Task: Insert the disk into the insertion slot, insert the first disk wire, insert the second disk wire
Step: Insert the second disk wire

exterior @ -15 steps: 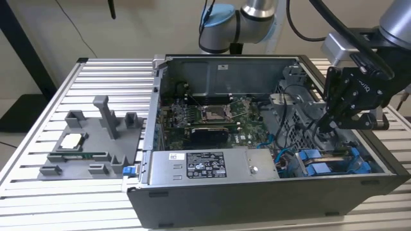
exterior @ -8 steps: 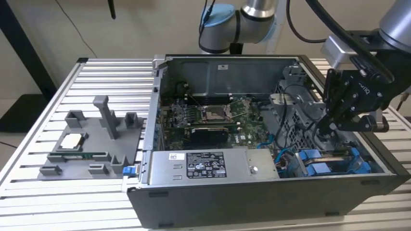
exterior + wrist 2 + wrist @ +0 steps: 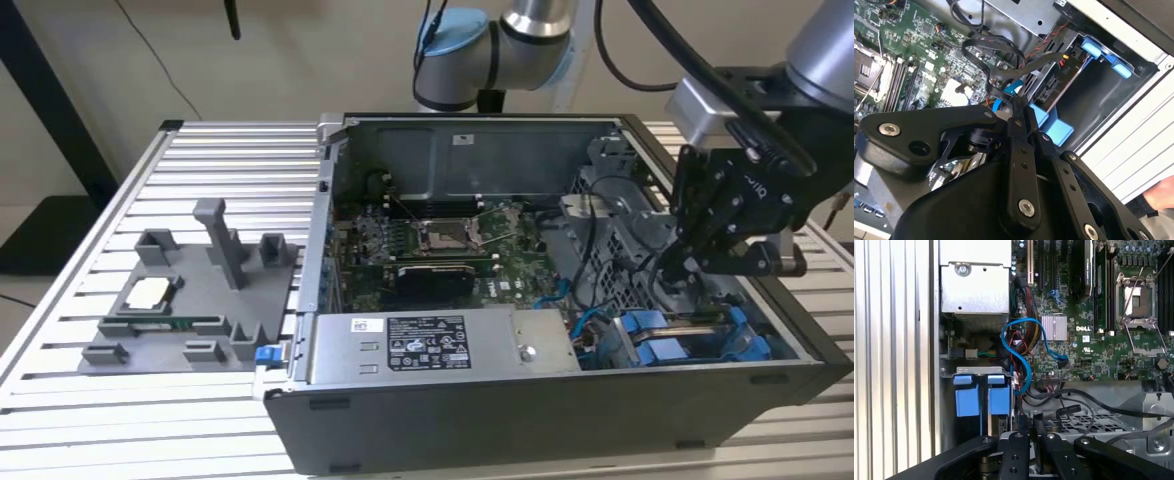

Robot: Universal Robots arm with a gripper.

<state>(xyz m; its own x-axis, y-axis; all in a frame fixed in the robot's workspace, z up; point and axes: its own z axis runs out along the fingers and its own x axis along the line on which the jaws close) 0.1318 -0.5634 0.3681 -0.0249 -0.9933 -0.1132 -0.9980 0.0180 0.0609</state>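
Hand (image 3: 681, 268) inside open computer case (image 3: 441, 420), fingers closed together on a black wire (image 3: 1019, 62), blue-framed disk (image 3: 687, 335) seated in drive cage just below the hand.

Black gripper (image 3: 703, 262) over a dark grey computer case (image 3: 534, 420); bright blue carrier fronts (image 3: 979, 400) beside a curling blue cable (image 3: 1021, 347), green motherboard (image 3: 1094, 340), grey fixture tray (image 3: 187, 300) on the silver ribbed table (image 3: 80, 400)
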